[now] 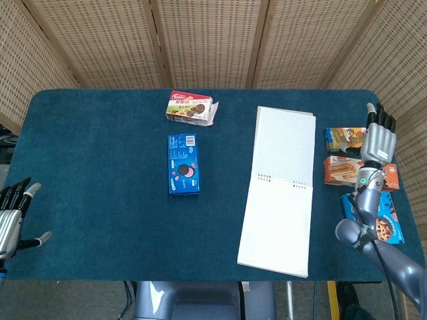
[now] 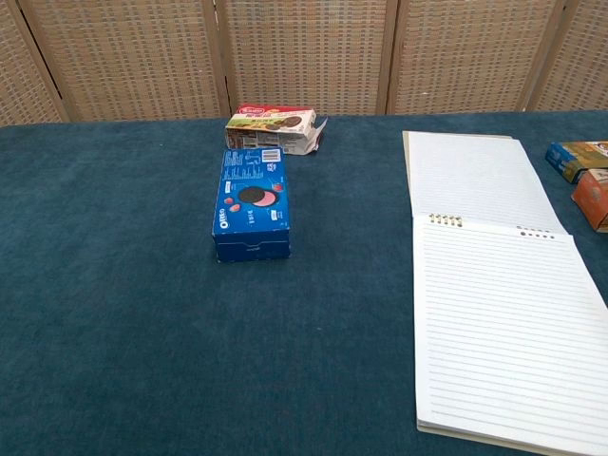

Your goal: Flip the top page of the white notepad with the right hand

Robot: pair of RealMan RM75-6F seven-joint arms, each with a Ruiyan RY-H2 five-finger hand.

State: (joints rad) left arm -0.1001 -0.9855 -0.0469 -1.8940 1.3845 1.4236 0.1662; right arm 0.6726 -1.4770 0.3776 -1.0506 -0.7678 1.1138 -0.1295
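The white lined notepad (image 1: 277, 227) (image 2: 499, 328) lies open on the blue table, right of centre. Its flipped top page (image 1: 285, 143) (image 2: 475, 179) lies flat beyond the spiral binding, toward the far edge. My right hand (image 1: 378, 140) is raised over the snack boxes to the right of the pad, fingers straight and apart, holding nothing. It does not show in the chest view. At the near left corner my left hand (image 1: 10, 220) hangs off the table edge, fingers spread and empty.
A blue Oreo box (image 1: 183, 163) (image 2: 252, 202) lies left of the pad, and a red-and-green biscuit box (image 1: 190, 108) (image 2: 274, 128) sits behind it. Orange boxes (image 1: 343, 139) (image 2: 573, 157) and a blue cookie box (image 1: 381, 223) crowd the right edge under my right arm.
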